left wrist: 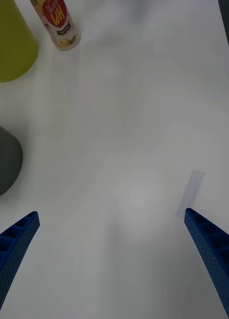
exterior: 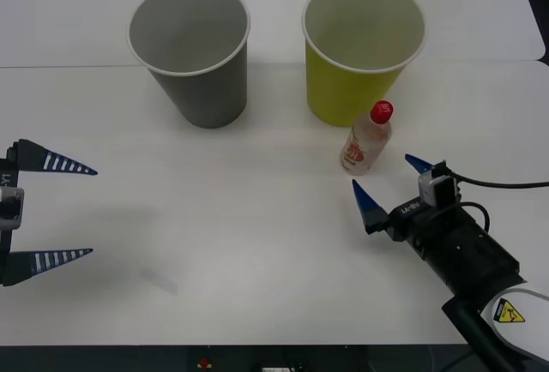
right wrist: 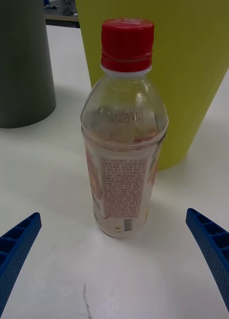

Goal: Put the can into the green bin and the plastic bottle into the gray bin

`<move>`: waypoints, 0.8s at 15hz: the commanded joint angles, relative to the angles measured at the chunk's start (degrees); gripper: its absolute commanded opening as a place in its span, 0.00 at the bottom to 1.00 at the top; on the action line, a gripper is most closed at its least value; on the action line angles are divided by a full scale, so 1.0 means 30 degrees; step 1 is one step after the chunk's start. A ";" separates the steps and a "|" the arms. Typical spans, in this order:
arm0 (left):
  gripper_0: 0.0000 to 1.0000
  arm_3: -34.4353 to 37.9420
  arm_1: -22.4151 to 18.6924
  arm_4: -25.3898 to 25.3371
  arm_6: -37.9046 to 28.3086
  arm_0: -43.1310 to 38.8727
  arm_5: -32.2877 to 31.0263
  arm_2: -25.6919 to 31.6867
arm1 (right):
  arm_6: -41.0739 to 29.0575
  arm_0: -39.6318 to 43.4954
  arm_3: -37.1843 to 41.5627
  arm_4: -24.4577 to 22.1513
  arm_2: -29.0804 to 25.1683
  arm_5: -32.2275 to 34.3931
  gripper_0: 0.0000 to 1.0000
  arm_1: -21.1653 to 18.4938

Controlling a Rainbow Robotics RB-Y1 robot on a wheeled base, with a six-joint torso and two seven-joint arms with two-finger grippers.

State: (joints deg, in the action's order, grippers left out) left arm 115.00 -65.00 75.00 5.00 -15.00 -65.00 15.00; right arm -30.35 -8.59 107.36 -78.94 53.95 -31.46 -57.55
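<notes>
The plastic bottle (exterior: 367,139) stands upright on the white table, clear with a red cap, just in front of the green bin (exterior: 334,93). The gray bin (exterior: 210,98) stands to the left of the green one. My right gripper (exterior: 382,172) is open, low over the table just short of the bottle, its fingers wider than the bottle. In the right wrist view the bottle (right wrist: 125,149) rises close ahead, between and just beyond the blue fingertips (right wrist: 20,239). At the table's left my left gripper (exterior: 92,211) hangs open, holding nothing. The can is out of view.
The white table (exterior: 257,243) is bare between the arms, apart from a small strip of clear tape (left wrist: 191,192) near the left gripper. A seam (exterior: 69,66) runs across the table behind the bins. Its front edge lies close to both arms.
</notes>
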 commanded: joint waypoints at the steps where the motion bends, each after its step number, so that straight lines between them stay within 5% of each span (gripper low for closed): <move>1: 1.00 0.0000 0.0000 0.0000 0.0000 0.0000 0.0000 0.0000 | -0.0312 -0.1033 -0.1568 -0.0377 0.0180 0.0029 1.00 0.1109; 12: 1.00 0.0000 0.0000 0.0000 0.0000 0.0000 0.0000 0.0000 | -0.0634 -0.3758 -0.5904 -0.0435 0.0297 0.0000 1.00 0.4185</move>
State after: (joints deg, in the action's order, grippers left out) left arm 115.00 -65.00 75.00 5.00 -15.00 -65.00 15.00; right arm -32.13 -19.42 90.31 -80.24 54.85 -31.43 -45.45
